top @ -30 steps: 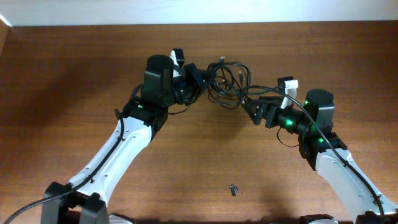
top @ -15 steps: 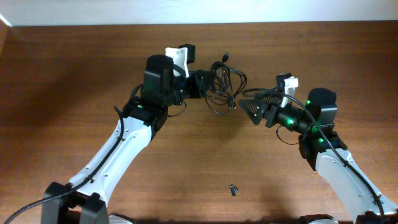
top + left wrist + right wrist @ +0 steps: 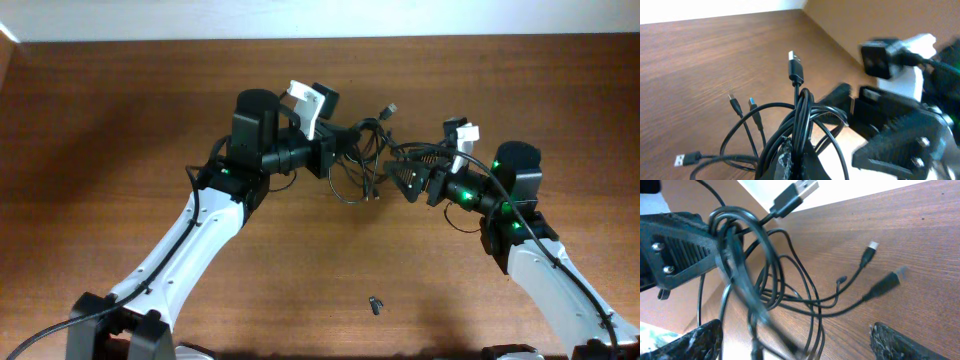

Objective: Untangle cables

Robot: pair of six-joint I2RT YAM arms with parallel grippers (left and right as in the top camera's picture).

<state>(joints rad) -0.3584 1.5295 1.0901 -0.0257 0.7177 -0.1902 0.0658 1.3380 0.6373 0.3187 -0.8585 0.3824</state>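
Brown wooden desk (image 3: 100, 150). Left claw (image 3: 335, 152) clamped on cables (image 3: 801, 105), bunch pinched at its tips. Right claw (image 3: 396, 172) spread wide, gripping nothing, cables just ahead of it. Plugs dangle loose.

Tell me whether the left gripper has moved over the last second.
Yes. The left gripper, shut on the cables, has shifted rightward and away from the table's far edge, toward the small dark clip.

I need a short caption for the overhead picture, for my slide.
Left pincer holds the tangled cables over a wooden table; the open right pincer faces them.
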